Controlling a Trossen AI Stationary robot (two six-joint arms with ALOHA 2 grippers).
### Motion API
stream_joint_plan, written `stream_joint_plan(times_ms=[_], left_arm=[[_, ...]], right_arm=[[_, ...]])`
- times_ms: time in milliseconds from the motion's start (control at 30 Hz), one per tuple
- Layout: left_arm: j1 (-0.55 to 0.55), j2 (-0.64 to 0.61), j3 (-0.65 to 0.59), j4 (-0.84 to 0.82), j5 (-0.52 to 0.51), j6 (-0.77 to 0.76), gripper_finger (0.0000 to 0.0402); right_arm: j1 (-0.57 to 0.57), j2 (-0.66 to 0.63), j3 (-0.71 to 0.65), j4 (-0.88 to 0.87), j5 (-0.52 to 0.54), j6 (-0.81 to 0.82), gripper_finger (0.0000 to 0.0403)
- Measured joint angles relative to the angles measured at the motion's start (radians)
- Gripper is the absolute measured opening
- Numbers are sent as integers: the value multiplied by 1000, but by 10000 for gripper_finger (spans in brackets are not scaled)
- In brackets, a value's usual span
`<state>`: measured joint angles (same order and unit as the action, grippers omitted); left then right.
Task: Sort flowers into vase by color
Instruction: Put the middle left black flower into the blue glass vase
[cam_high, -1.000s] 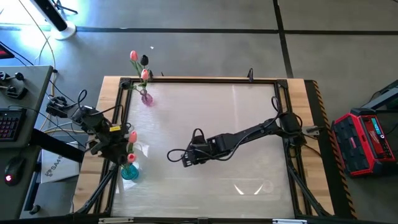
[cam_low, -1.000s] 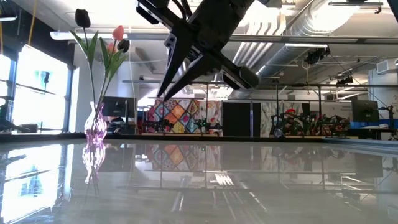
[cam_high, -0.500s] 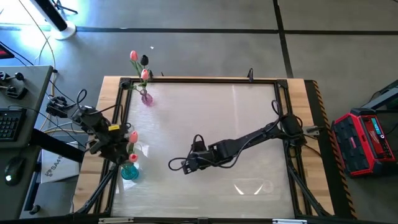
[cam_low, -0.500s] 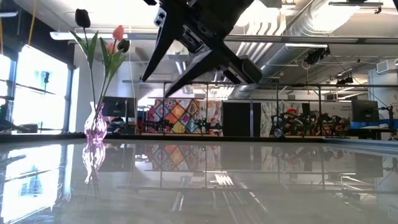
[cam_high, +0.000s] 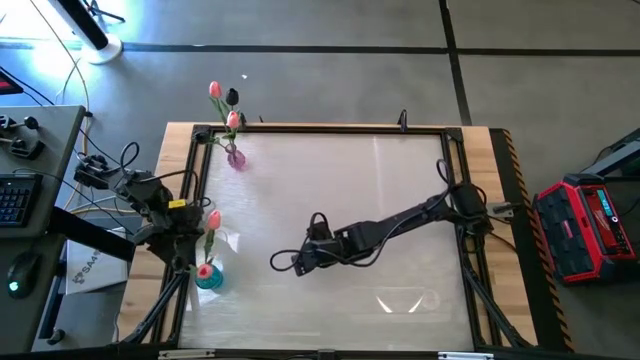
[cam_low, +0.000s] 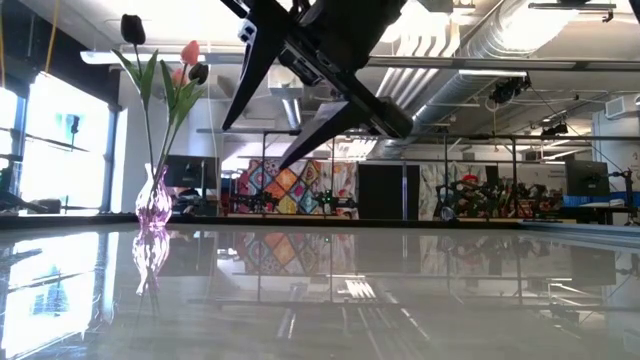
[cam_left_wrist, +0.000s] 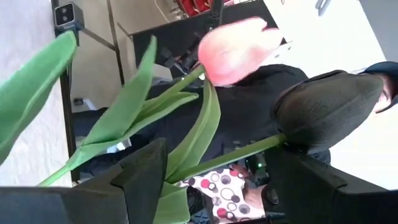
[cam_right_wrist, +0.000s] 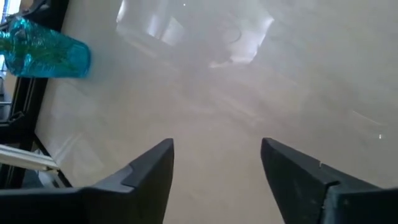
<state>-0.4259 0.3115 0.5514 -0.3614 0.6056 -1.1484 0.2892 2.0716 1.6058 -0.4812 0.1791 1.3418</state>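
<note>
Glossy white table (cam_high: 400, 200) reflects bright workshop ceiling lights.

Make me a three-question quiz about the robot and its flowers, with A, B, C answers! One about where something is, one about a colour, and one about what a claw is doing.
1. Where does the purple vase stand?
A. by the table's far left corner
B. in the table's middle
C. by the right arm's base

2. What colour is the vase next to the left gripper?
A. yellow
B. blue
C. red

3. How is the right gripper?
A. shut on a flower
B. shut on a vase
C. open and empty

Answers: 1 A, the high view shows it in that corner. 2 B, its glass is blue-green. 3 C, the right wrist view shows bare table between spread fingers.
</note>
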Motion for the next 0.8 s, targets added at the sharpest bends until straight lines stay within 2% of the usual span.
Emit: stream_joint_plan(times_ms=[200, 400, 467, 667, 800], left_arm=[[3, 0, 0, 0, -49, 31, 257], [-2, 0, 0, 84, -1, 108, 257], [-3, 0, 15, 59, -4, 206, 257], [-2, 0, 94, -66, -145, 610, 257], [-2, -1, 141, -84, -189, 819, 257]], right_arm=[[-4, 0, 0, 0, -1, -16, 235], [-3, 0, 0, 0, -16, -37, 235], [-3, 0, 0, 0, -26, -42, 235], [-3, 0, 0, 0, -30, -64, 235], [-1, 0, 0, 0, -32, -68, 235]])
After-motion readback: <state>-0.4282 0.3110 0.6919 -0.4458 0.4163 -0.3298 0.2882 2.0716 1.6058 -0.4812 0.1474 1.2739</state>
